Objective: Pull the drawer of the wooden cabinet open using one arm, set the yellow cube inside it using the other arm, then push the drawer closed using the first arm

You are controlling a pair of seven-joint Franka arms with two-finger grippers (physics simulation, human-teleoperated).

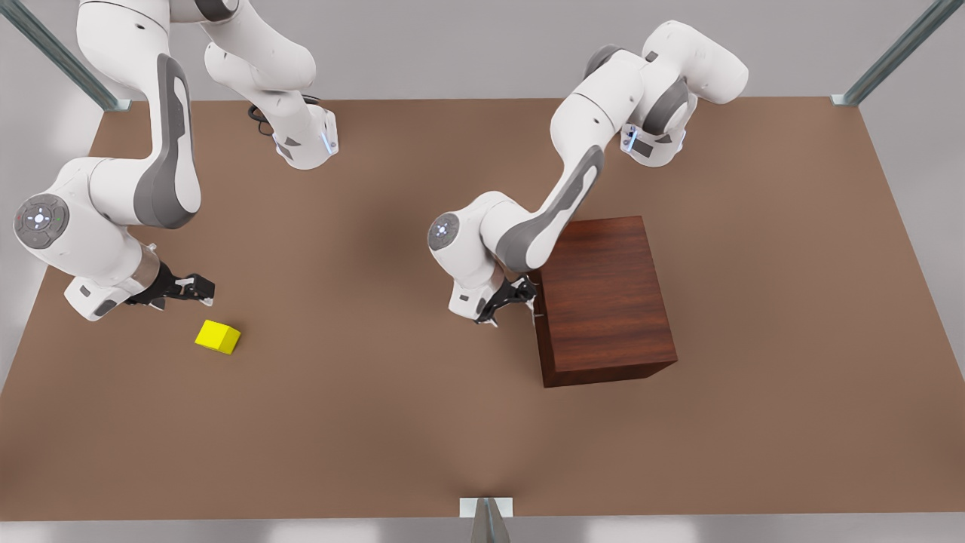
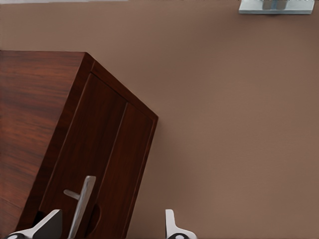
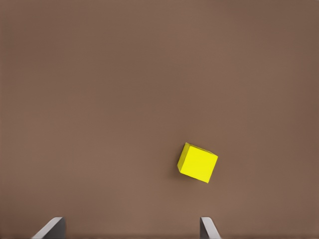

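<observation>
Left gripper (image 1: pixel 514 299) wide open at the closed drawer's (image 2: pixel 94 164) handle (image 2: pixel 82 204); right gripper (image 1: pixel 197 289) wide open near the cube (image 1: pixel 218 336), open table (image 1: pixel 392 392) around.

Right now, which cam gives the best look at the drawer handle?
The left wrist view: the silver handle stands out from the drawer front, flush in the wooden cabinet, with the left gripper open around it. In the front view the handle sits edge-on behind that gripper, barely readable. The right wrist view faces the yellow cube instead.
</observation>
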